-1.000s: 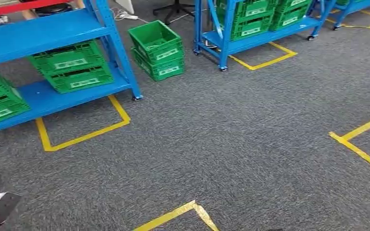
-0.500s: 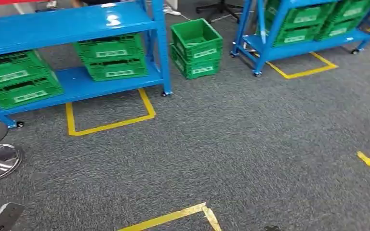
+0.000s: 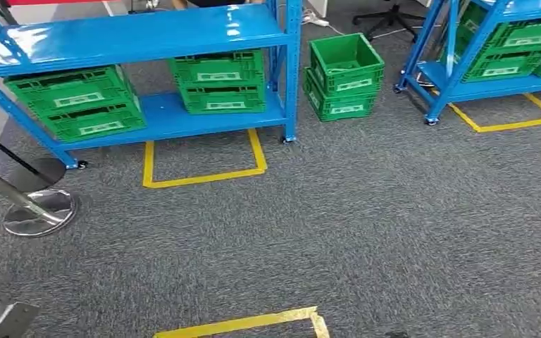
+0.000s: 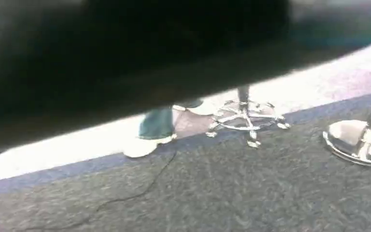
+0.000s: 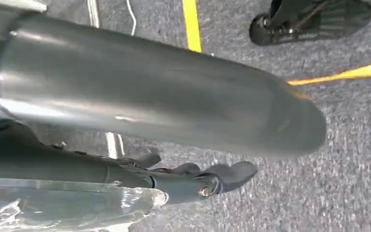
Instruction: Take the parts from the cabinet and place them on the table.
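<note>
Rack (image 3: 148, 35) ahead, left of centre, well apart from hands, long axis across view, likely nearer left arm. Crates (image 3: 218, 81) on lower shelf; parts inside too small to tell. Right hand (image 5: 198, 181) low over carpet (image 3: 366, 232), clear plastic (image 5: 63, 208) beside fingers; grip unclear. Left hand (image 4: 125, 58) dark blur, state unclear.

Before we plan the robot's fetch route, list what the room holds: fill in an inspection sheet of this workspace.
Surface: grey carpet with yellow tape marks; no table seen.
Job's things: blue rack holding green crates on its lower shelf; parts: nothing seen.
Clutter: two stacked floor crates beside the rack; chrome post base.
Hands: right hand over the carpet, something clear beside it, grip cannot be told; left hand a dark blur.
Cables: white cable behind the rack.
Surroundings: second rack with crates, chair base, a person's shoe.
</note>
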Robot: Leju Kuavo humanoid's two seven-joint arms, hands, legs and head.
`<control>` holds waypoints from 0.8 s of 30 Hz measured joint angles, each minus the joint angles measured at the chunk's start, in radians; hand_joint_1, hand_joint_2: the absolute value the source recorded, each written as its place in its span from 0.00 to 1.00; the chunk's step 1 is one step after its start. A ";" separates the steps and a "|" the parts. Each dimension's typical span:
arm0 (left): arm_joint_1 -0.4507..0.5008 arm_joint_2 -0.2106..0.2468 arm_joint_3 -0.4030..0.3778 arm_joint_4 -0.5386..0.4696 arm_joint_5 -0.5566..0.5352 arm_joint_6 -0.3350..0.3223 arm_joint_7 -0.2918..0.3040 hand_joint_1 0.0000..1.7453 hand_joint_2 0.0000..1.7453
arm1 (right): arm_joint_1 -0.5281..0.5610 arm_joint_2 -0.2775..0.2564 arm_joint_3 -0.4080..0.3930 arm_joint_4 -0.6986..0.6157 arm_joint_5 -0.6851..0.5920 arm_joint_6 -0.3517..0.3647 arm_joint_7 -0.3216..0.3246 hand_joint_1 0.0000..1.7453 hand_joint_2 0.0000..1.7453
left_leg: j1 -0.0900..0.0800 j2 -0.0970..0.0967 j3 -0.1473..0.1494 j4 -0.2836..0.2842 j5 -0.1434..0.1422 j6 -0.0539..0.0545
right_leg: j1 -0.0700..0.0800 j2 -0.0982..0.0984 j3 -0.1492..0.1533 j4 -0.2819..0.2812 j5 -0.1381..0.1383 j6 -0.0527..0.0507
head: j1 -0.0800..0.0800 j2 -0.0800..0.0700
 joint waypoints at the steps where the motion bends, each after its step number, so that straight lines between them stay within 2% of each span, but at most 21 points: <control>1: -0.008 0.000 0.007 0.001 -0.002 0.000 -0.001 0.00 0.00 | 0.001 0.000 0.000 0.000 0.000 0.000 -0.002 0.00 0.00 | 0.001 0.030 -0.030 0.060 -0.038 -0.005 | 0.001 -0.010 0.000 0.000 0.000 -0.006 | -0.007 0.000; 3: -0.015 -0.002 0.013 0.008 -0.007 0.000 -0.004 0.00 0.00 | 0.003 0.000 -0.001 0.000 0.000 0.000 -0.003 0.00 0.00 | 0.002 0.056 -0.107 0.221 -0.112 -0.011 | 0.005 -0.035 -0.001 0.000 -0.002 -0.009 | -0.006 0.000; 4: -0.015 -0.002 0.013 0.010 -0.008 0.000 -0.006 0.00 0.00 | 0.003 0.000 -0.001 0.000 0.000 0.000 -0.004 0.00 0.00 | 0.002 0.060 -0.132 0.274 -0.126 -0.012 | 0.006 -0.046 -0.002 0.000 -0.003 -0.010 | -0.007 0.000; 5: -0.015 -0.002 0.015 0.012 -0.008 0.000 -0.007 0.00 0.00 | 0.004 0.000 -0.001 0.000 0.000 0.000 -0.004 0.00 0.00 | 0.002 0.060 -0.134 0.279 -0.117 -0.011 | 0.007 -0.057 -0.001 0.000 -0.004 -0.010 | -0.007 0.000; 6: -0.015 -0.002 0.018 0.014 -0.009 0.000 -0.008 0.00 0.00 | 0.003 0.000 -0.001 0.000 0.000 0.000 -0.004 0.00 0.00 | 0.001 0.061 -0.111 0.237 -0.083 -0.008 | 0.008 -0.068 0.000 0.000 -0.005 -0.010 | -0.007 0.000; 7: -0.015 -0.002 0.020 0.015 -0.012 -0.001 -0.009 0.00 0.00 | 0.003 0.000 -0.001 0.000 0.000 0.000 -0.004 0.00 0.00 | 0.001 0.065 -0.073 0.162 -0.042 -0.003 | 0.008 -0.076 0.002 0.000 -0.006 -0.009 | -0.007 0.000; 8: -0.016 -0.002 0.020 0.015 -0.014 -0.001 -0.012 0.00 0.00 | 0.002 0.000 -0.001 0.000 0.000 0.000 -0.005 0.00 0.00 | -0.002 0.077 -0.024 0.072 -0.003 0.003 | 0.009 -0.083 0.005 0.000 -0.008 -0.006 | -0.007 0.000; 9: -0.018 -0.002 0.020 0.015 -0.018 -0.001 -0.015 0.00 0.00 | 0.001 0.000 -0.001 0.000 0.001 0.000 -0.005 0.00 0.00 | -0.005 0.099 0.019 -0.004 0.018 0.010 | 0.009 -0.086 0.007 0.000 -0.010 -0.003 | -0.007 0.000; 10: -0.022 -0.002 0.021 0.016 -0.024 -0.001 -0.017 0.00 0.00 | -0.002 0.000 -0.001 0.000 -0.001 0.002 -0.006 0.00 0.00 | -0.010 0.104 0.026 -0.025 0.008 0.014 | 0.017 -0.093 -0.001 0.004 -0.015 0.005 | -0.006 0.000; 13: -0.022 -0.002 0.035 0.019 -0.032 0.001 -0.021 0.00 0.00 | -0.007 0.001 -0.007 0.000 -0.017 0.019 -0.010 0.00 0.00 | -0.014 0.094 0.023 -0.027 0.007 0.027 | 0.013 -0.102 0.015 -0.009 -0.011 0.019 | -0.006 0.000; 14: -0.023 -0.005 0.037 0.021 -0.033 0.002 -0.024 0.00 0.00 | -0.007 0.002 -0.008 0.000 -0.020 0.019 -0.010 0.00 0.00 | -0.008 0.091 0.031 -0.038 0.013 0.035 | 0.016 -0.100 0.017 -0.007 -0.015 0.027 | -0.007 0.000; 15: -0.025 -0.009 0.038 0.022 -0.033 0.004 -0.026 0.00 0.00 | -0.005 0.002 -0.009 0.000 -0.024 0.024 -0.011 0.00 0.00 | -0.009 0.089 0.034 -0.038 0.016 0.034 | 0.013 -0.070 0.008 -0.001 -0.019 0.032 | -0.003 0.000; 16: -0.031 -0.010 0.039 0.023 -0.034 0.005 -0.027 0.00 0.00 | -0.004 0.002 -0.013 0.000 -0.026 0.030 -0.012 0.00 0.00 | -0.007 0.088 0.034 -0.034 0.012 0.027 | 0.016 -0.068 0.013 -0.022 -0.004 0.001 | 0.002 0.000; 17: -0.034 -0.012 0.039 0.025 -0.034 0.005 -0.028 0.00 0.00 | -0.005 0.002 -0.018 0.000 -0.027 0.037 -0.011 0.00 0.00 | -0.008 0.083 0.034 -0.034 0.012 0.027 | 0.016 -0.069 0.016 -0.021 -0.016 -0.014 | 0.001 0.000; 18: -0.036 -0.014 0.039 0.025 -0.034 0.006 -0.029 0.00 0.00 | -0.006 0.002 -0.019 0.000 -0.027 0.037 -0.011 0.00 0.00 | -0.008 0.082 0.034 -0.034 0.012 0.027 | 0.016 -0.070 0.017 -0.021 -0.007 -0.005 | 0.001 0.000; 19: -0.036 -0.015 0.039 0.027 -0.035 0.006 -0.030 0.00 0.00 | -0.007 0.002 -0.021 0.000 -0.027 0.037 -0.011 0.00 0.00 | -0.009 0.082 0.034 -0.034 0.012 0.028 | 0.015 -0.070 0.017 -0.024 -0.007 -0.001 | 0.002 0.000; 21: -0.038 -0.015 0.039 0.029 -0.035 0.006 -0.030 0.00 0.00 | -0.005 0.002 -0.025 0.000 -0.028 0.037 -0.011 0.00 0.00 | -0.010 0.082 0.033 -0.034 0.011 0.030 | 0.015 -0.070 0.018 -0.026 -0.006 0.001 | 0.001 0.000; 24: -0.040 -0.015 0.039 0.031 -0.035 0.007 -0.030 0.00 0.00 | -0.003 0.002 -0.027 0.000 -0.029 0.037 -0.012 0.00 0.00 | -0.012 0.082 0.033 -0.034 0.010 0.031 | 0.012 -0.069 0.018 -0.028 -0.004 0.013 | 0.001 0.000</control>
